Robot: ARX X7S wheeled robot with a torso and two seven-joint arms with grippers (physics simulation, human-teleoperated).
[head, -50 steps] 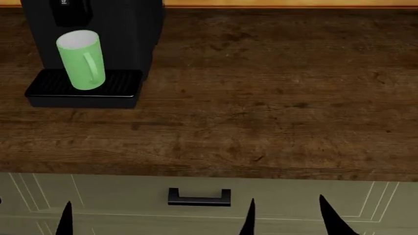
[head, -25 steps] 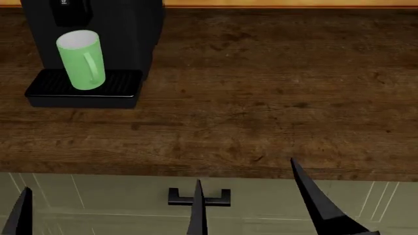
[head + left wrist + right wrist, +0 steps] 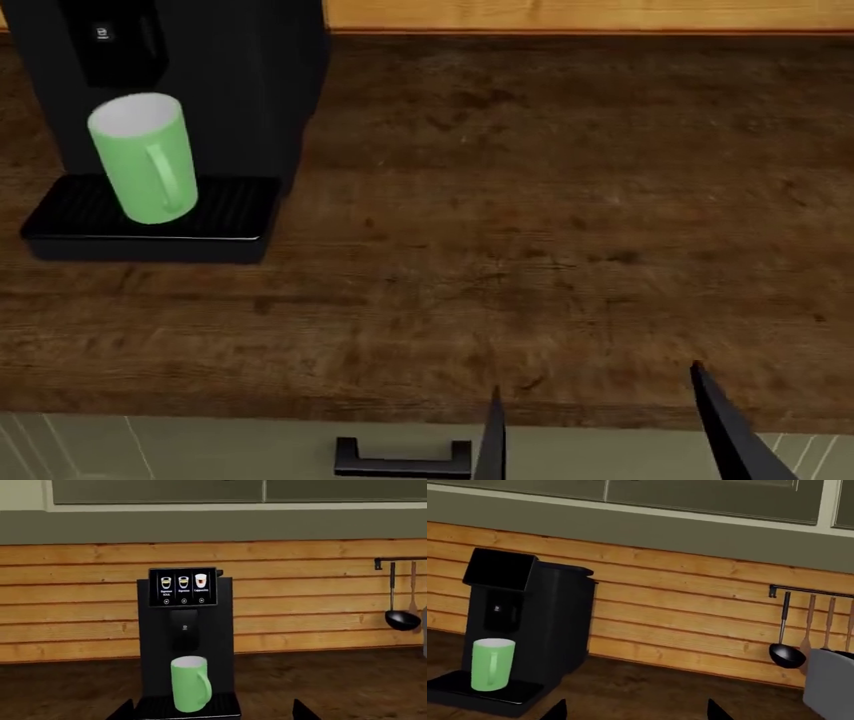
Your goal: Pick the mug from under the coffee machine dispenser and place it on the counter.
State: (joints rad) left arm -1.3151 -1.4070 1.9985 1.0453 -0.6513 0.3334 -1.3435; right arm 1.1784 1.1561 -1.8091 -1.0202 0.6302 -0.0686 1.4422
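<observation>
The light-green mug (image 3: 140, 158) stands upright on the ribbed drip tray (image 3: 80, 215) of the black coffee machine, under the coffee machine dispenser (image 3: 114, 40), with its handle turned toward the front right. In the left wrist view the mug (image 3: 189, 683) lies straight ahead, some way beyond my open left gripper (image 3: 210, 712), whose fingers hold nothing. My right gripper (image 3: 601, 420) stands open and empty over the front edge of the counter (image 3: 534, 230), far right of the mug (image 3: 492, 664). Only its two fingertips (image 3: 557, 710) show in the right wrist view.
A black drawer handle (image 3: 400, 458) sits on the pale cabinet front below the counter edge. On the plank wall, a ladle (image 3: 787, 655) and other utensils hang from a rail at the right. A grey object (image 3: 830, 685) stands below them.
The head view has shifted, so the mug and machine sit lower and further left. My right gripper's fingers moved up and right to the counter's front edge. The left finger left the head view.
</observation>
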